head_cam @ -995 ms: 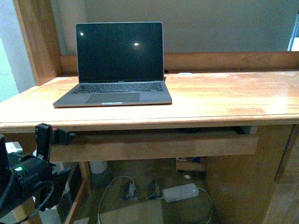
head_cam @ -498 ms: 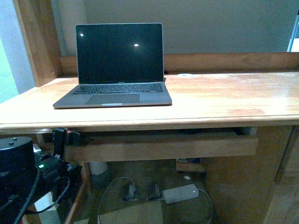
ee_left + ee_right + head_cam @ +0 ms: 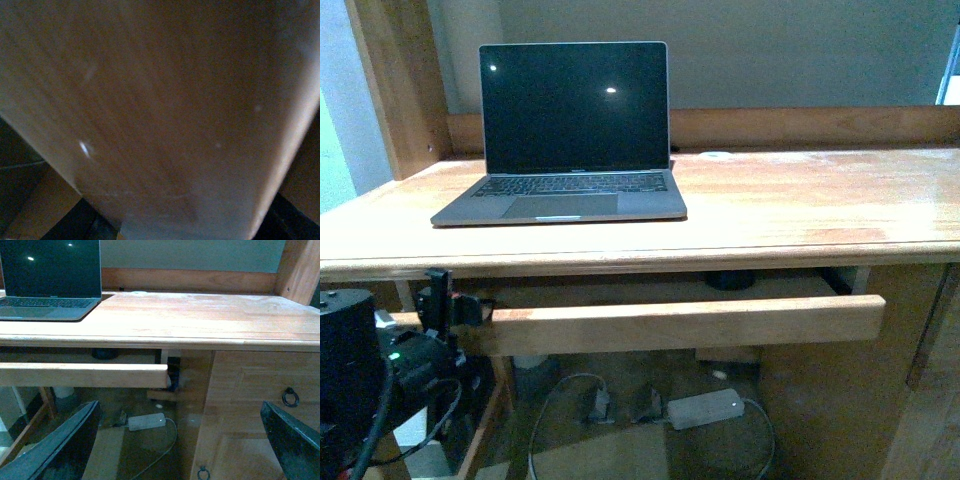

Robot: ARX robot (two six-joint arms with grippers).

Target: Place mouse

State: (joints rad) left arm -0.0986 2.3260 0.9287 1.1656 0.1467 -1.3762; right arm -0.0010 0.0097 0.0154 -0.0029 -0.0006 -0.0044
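The mouse [image 3: 730, 280] is a small black domed shape lying inside the pulled-out drawer, just under the desk top; only its upper part shows. It also shows in the right wrist view [image 3: 102, 354]. The drawer [image 3: 680, 322] has a long wooden front below the desk edge. My left gripper [image 3: 445, 305] is shut on the drawer's left end. The left wrist view is filled with the blurred wood of the drawer [image 3: 160, 110]. My right gripper [image 3: 180, 440] is open and empty, well short of the desk, with its dark fingers [image 3: 60, 450] wide apart.
A laptop [image 3: 565, 130] stands open on the desk top [image 3: 800, 200], with a small white disc [image 3: 718, 156] behind it. A white power brick [image 3: 705, 408] with cable lies on the floor. A cabinet door with ring handles [image 3: 290, 397] is to the right of the drawer.
The drawer front has come out toward me, with my left gripper on its left end. The black mouse inside now shows.
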